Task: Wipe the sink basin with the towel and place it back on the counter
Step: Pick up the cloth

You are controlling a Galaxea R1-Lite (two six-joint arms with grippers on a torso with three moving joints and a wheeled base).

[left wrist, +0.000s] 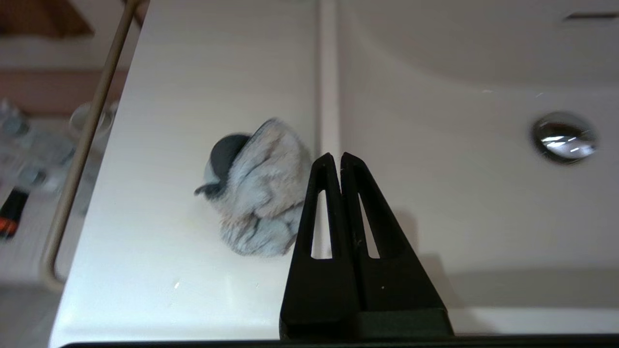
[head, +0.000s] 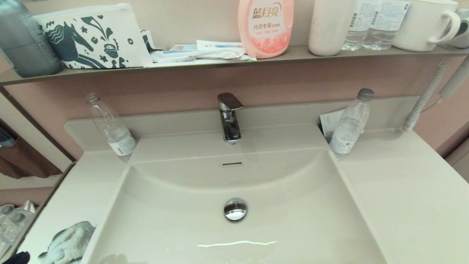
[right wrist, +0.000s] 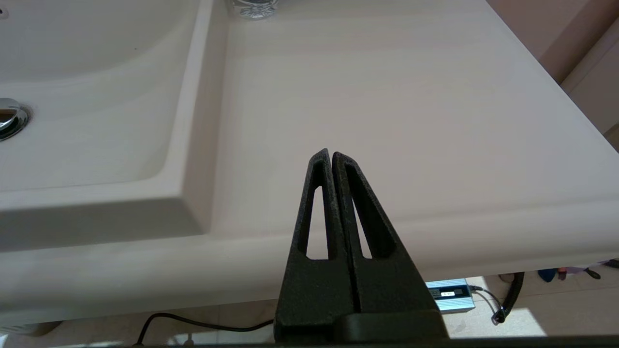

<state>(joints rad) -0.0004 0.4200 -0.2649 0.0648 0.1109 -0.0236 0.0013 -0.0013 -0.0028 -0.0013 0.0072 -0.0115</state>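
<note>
The towel (head: pixel 67 244) (left wrist: pixel 256 191), fluffy pale grey with dark patches, lies bunched on the counter (head: pixel 62 205) to the left of the sink basin (head: pixel 234 183). The basin shows its chrome drain plug (head: pixel 235 209) and overflow slot (head: pixel 232 164). My left gripper (left wrist: pixel 337 155) is shut and empty, hovering above the ridge between counter and basin, just beside the towel and apart from it. My right gripper (right wrist: pixel 330 152) is shut and empty over the front of the right-hand counter (right wrist: pixel 387 96). Neither gripper shows in the head view.
A chrome faucet (head: pixel 229 116) stands behind the basin. Clear plastic bottles stand at the back left (head: pixel 111 128) and back right (head: pixel 350 123). The shelf (head: pixel 234 58) above carries a horse-print pouch (head: pixel 91 36), a pink bottle (head: pixel 265 27) and cups.
</note>
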